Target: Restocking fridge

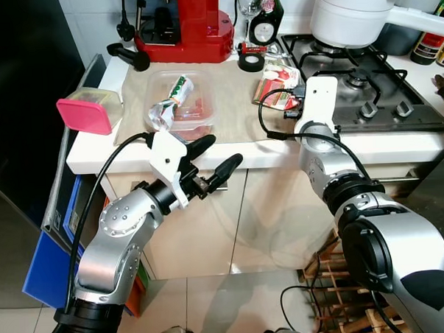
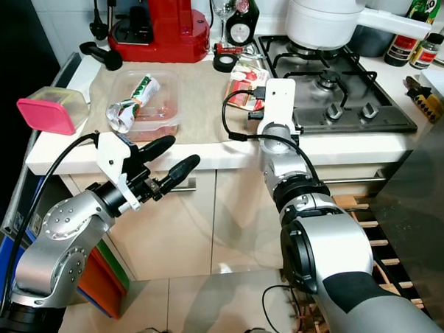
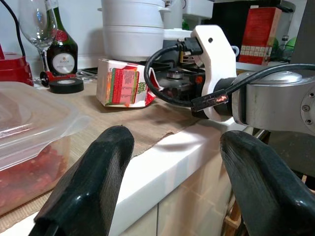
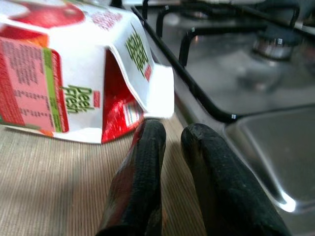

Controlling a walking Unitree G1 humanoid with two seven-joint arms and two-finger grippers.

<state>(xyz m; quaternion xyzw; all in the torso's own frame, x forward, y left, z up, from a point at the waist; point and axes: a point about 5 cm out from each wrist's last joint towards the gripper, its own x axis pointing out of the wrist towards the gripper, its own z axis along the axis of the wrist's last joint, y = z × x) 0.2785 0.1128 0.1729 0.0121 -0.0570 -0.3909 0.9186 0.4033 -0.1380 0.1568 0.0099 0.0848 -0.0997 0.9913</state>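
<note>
A red-and-white carton [image 1: 277, 86] lies on its side on the beige mat, beside the hob. My right gripper [image 4: 173, 132] hovers just above the mat with its fingers shut and empty, tips just short of the carton's folded end [image 4: 74, 73]. A clear lidded container [image 1: 181, 103] of red food sits left of the carton with a crumpled wrapper on its lid. A pink-lidded tub [image 1: 90, 109] overhangs the counter's left corner. My left gripper [image 1: 223, 152] hangs open in front of the counter's front edge, below the clear container, holding nothing.
The gas hob [image 1: 366, 86] with a white pot [image 1: 352, 13] takes up the counter's right side. A red coffee machine [image 1: 186, 24], a tape roll [image 1: 251, 60], a glass and a bottle stand at the back. A dark appliance [image 1: 19, 87] is at left, a wooden rack [image 1: 338, 294] on the floor at right.
</note>
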